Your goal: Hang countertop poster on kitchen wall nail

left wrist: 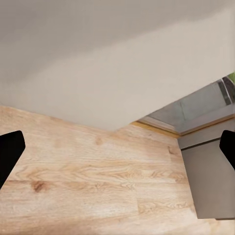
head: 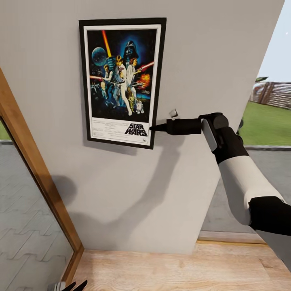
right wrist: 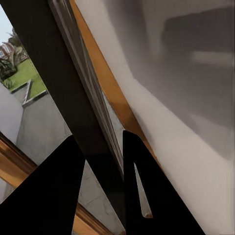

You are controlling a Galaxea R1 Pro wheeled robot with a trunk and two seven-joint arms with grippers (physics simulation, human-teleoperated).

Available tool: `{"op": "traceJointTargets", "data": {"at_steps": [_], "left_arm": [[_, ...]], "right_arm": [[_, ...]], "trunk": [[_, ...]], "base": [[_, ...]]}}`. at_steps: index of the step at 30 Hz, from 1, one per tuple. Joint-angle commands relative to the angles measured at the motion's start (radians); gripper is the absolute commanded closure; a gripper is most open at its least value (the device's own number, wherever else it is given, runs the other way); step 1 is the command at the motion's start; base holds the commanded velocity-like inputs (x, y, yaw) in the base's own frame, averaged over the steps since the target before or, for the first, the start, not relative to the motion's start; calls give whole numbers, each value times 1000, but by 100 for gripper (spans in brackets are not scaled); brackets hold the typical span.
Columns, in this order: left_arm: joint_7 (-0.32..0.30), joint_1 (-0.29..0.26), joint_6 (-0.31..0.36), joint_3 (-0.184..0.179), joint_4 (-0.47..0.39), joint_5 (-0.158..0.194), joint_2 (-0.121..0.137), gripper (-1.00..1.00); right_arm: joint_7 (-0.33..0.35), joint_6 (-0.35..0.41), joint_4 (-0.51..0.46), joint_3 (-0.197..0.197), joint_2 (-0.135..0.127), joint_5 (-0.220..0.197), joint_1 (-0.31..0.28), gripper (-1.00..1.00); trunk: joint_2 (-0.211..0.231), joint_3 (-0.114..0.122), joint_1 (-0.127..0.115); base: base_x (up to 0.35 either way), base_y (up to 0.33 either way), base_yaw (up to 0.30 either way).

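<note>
Poster [head: 122, 83] on wall; right gripper [head: 155, 128] pinching its edge.

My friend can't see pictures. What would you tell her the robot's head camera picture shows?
A framed Star Wars poster sits upright against a pale grey wall, and the robot's right gripper pinches its lower right edge. Below is a wooden floor, with a wood-framed glass panel at the left and grass outside at the right.
</note>
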Motion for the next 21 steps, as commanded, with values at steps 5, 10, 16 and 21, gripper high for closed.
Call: {"op": "traceJointTargets", "data": {"at_steps": [5, 10, 16, 21], "left_arm": [[-2, 0, -6, 8, 1, -7, 0, -100], [-3, 0, -6, 8, 1, -7, 0, -100], [-3, 0, -8, 8, 1, -7, 0, -100], [-3, 0, -8, 8, 1, -7, 0, -100]], "right_arm": [[-3, 7, 0, 3, -4, -10, 0, 100], [-3, 7, 0, 3, -5, -10, 0, 100], [-5, 7, -2, 3, -5, -10, 0, -100], [-5, 8, -2, 3, -5, -13, 0, -100]], "trunk": [[-2, -2, 1], [-2, -2, 1], [-2, -2, 1], [-2, -2, 1]], "base": [[106, 0, 0], [159, 0, 0], [25, 0, 0], [1, 0, 0]]}}
